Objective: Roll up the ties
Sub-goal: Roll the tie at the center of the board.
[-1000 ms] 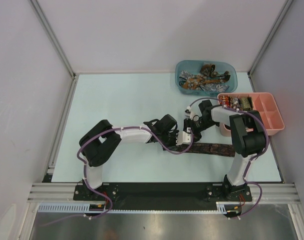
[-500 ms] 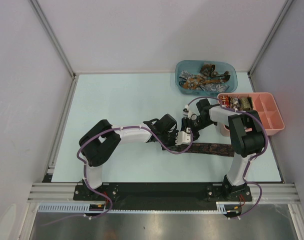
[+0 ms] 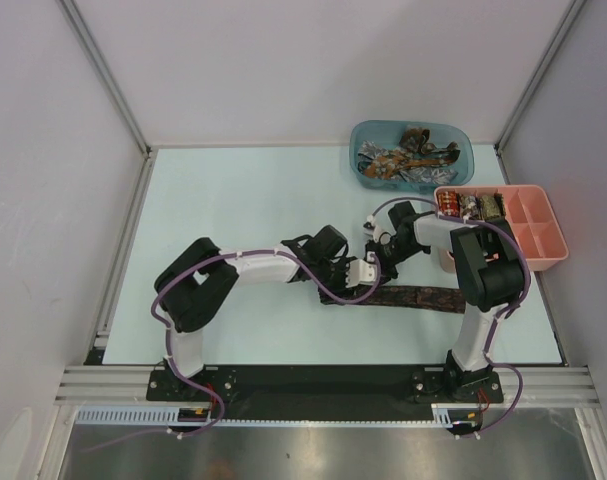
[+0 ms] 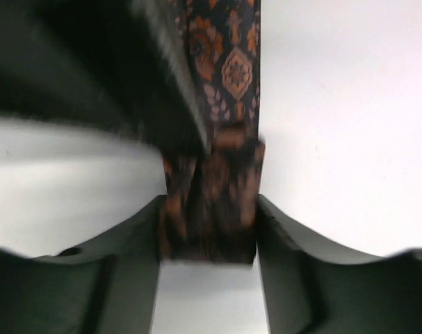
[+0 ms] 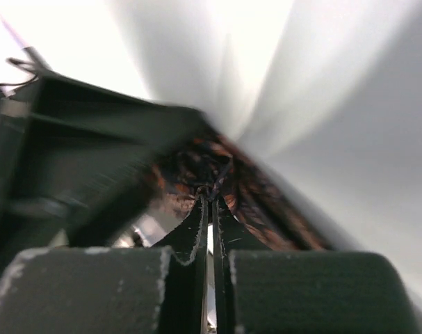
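A dark brown tie with an orange pattern (image 3: 423, 297) lies flat along the near right of the table, its left end rolled up. My left gripper (image 3: 359, 280) holds that roll; in the left wrist view my left gripper (image 4: 211, 212) has its fingers pressed against both sides of the tie (image 4: 228, 69). My right gripper (image 3: 383, 262) sits just behind the roll. In the right wrist view my right gripper (image 5: 211, 203) is almost closed, its tips pinching the tie's folded fabric (image 5: 256, 205). The roll itself is mostly hidden under both grippers in the top view.
A blue plastic tub (image 3: 467, 160) at the back right holds several loose ties (image 3: 403, 158). A pink compartment tray (image 3: 538, 228) stands at the right edge with rolled ties (image 3: 461, 205) in its back-left compartments. Grey walls enclose the table.
Both grippers have shifted slightly left with the rolled end. The left arm's wrist has drawn back a little. The flat part of the tie has slid slightly left too.
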{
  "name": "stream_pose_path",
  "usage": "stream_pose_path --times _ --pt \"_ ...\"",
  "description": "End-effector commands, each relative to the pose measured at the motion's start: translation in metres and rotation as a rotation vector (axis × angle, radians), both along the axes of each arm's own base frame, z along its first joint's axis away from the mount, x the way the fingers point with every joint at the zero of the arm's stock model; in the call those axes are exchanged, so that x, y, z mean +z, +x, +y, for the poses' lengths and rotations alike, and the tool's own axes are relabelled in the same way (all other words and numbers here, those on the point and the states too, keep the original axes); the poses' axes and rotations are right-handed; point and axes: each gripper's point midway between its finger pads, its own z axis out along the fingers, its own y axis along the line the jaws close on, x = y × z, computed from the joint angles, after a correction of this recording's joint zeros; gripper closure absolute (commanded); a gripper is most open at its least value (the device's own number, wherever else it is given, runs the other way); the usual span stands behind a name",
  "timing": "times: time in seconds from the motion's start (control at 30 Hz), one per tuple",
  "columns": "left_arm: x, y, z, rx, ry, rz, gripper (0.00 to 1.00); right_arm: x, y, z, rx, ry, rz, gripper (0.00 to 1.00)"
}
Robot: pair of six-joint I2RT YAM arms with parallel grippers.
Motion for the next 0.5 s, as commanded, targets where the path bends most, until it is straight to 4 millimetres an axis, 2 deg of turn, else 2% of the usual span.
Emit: stream_pose_path --times 0.0,0.13,0.47 --pt "0.003 -0.006 0.027 0.058 0.024 0.072 0.37 -0.028 0.002 -0.023 0.002 -0.149 -0.034 1.00" --pt "0.014 -0.006 0.018 0.048 -0.042 0.073 0.26 -0.036 0.002 -0.026 0.005 -0.195 -0.038 1.00" --pt "0.019 -0.013 -0.014 0.059 -0.141 0.202 0.23 -0.047 -0.004 -0.028 0.015 -0.245 -0.036 1.00"
